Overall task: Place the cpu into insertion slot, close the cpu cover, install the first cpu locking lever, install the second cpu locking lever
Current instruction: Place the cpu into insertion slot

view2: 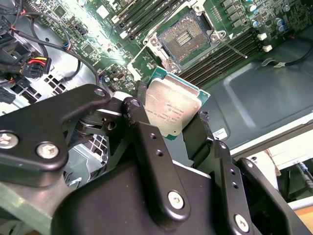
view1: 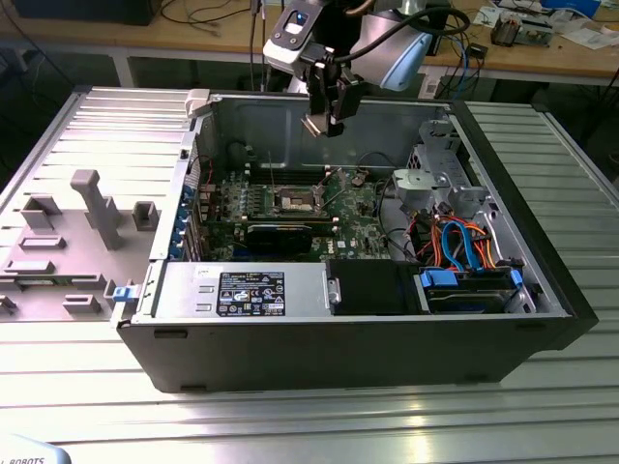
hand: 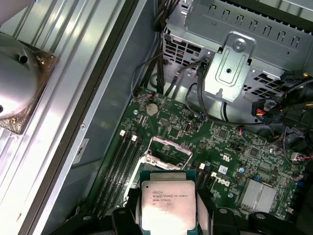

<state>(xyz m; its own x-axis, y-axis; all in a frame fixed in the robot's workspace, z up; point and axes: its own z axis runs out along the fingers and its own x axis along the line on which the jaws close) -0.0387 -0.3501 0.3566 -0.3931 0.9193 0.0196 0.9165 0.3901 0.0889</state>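
Grips cpu point(view2: 172, 110) by opposite edges in hand point(view1: 327, 121), high over open case point(view1: 387, 348), toward 12 o'clock from insertion slot point(view1: 297, 200) in exterior view. Shows slot bare, well apart from chip. Counts zero of four steps done.

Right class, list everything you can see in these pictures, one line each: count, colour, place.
cpu: one, silvery-grey, green rim, in the end effector over the case.
insertion slot: one, dark, silvery rim, empty, on the motherboard.
motherboard: one, green, inside the case.
case: one, black, open, on the table.
cables: several, orange and blue, case's end at the exterior view's right.
tray: one, grey, exterior view's left.
table: one, silvery, ribbed.
end effector: one, black, shut on the cpu.
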